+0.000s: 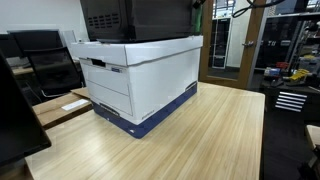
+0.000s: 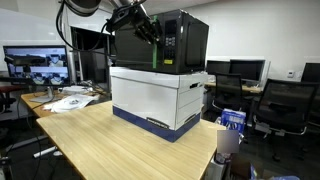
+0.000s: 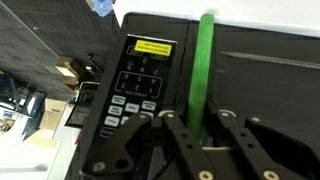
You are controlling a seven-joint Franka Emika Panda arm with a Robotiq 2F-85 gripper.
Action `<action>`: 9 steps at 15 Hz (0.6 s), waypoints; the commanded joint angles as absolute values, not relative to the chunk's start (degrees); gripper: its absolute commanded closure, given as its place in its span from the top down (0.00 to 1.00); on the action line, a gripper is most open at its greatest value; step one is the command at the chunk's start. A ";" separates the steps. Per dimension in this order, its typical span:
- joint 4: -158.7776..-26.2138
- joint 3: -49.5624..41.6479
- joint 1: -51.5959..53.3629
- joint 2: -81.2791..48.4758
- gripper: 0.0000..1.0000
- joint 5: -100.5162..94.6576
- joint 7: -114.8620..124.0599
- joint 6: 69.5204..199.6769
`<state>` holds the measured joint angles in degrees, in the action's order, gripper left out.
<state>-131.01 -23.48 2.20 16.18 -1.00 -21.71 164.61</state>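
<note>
Gripper: My gripper (image 3: 200,118) is narrow. One finger sits at 9 o'clock and one at 3 o'clock of the green handle, and both seem to press on it.
Green handle: The green handle (image 3: 207,60) runs straight from 12 to 6 o'clock on the door. I think that is why I grab it from the sides.
Microwave: The black microwave (image 2: 175,40) sits on top of the white box, so my arm (image 2: 125,15) comes in high.
Buttons: The button panel (image 3: 135,90) is at 9 o'clock of the handle, with a yellow sticker (image 3: 152,47) at 11 o'clock. I am not touching them.
White box: The white box (image 1: 140,75) stands on the wooden table (image 1: 210,140) and holds the microwave up.
</note>
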 commanded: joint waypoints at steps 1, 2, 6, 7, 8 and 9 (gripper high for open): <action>-138.61 -17.40 -2.95 24.61 0.07 -4.63 -20.94 157.83; -138.49 -16.11 -4.35 24.79 0.07 -5.20 -19.29 156.03; -144.07 -9.86 -9.82 32.53 0.07 -9.61 -13.02 151.11; -145.99 -7.91 -10.87 35.79 0.07 -10.32 -10.86 148.79; -146.55 -7.21 -11.00 37.17 0.07 -10.27 -10.26 146.90; -147.07 -5.87 -11.39 38.79 0.44 -10.92 -9.12 144.82</action>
